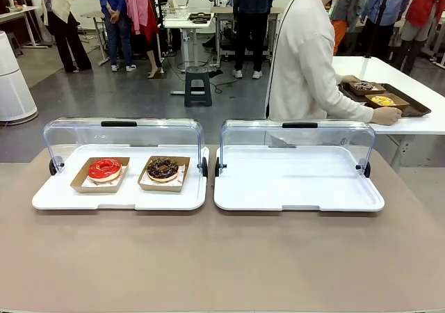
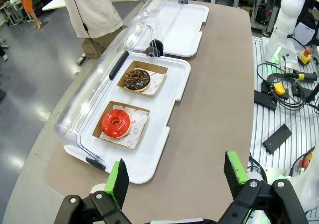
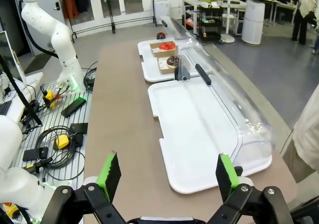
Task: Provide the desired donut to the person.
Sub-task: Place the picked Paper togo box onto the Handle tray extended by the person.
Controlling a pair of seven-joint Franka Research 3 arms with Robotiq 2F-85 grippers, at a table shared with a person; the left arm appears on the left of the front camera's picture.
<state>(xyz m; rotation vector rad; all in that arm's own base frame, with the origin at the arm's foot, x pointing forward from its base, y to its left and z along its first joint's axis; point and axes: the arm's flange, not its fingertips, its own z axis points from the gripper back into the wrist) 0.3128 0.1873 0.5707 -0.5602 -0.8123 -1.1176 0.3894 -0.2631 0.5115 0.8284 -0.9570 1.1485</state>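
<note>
The left claw point(image 2: 174, 176) and the right claw point(image 3: 167, 169) are held wide apart above the near bench point(image 1: 222, 257), gripping nothing. On the left tray point(image 1: 62, 198), the red donut point(image 1: 104, 169) and chocolate donut point(image 1: 163, 168) sit in cardboard boats. Being soft, light and sticky, either is judged best lifted by its boat's stiff rim.

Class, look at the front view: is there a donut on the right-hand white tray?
No: the right white tray lies bare, while both donuts sit on the left tray.
</note>
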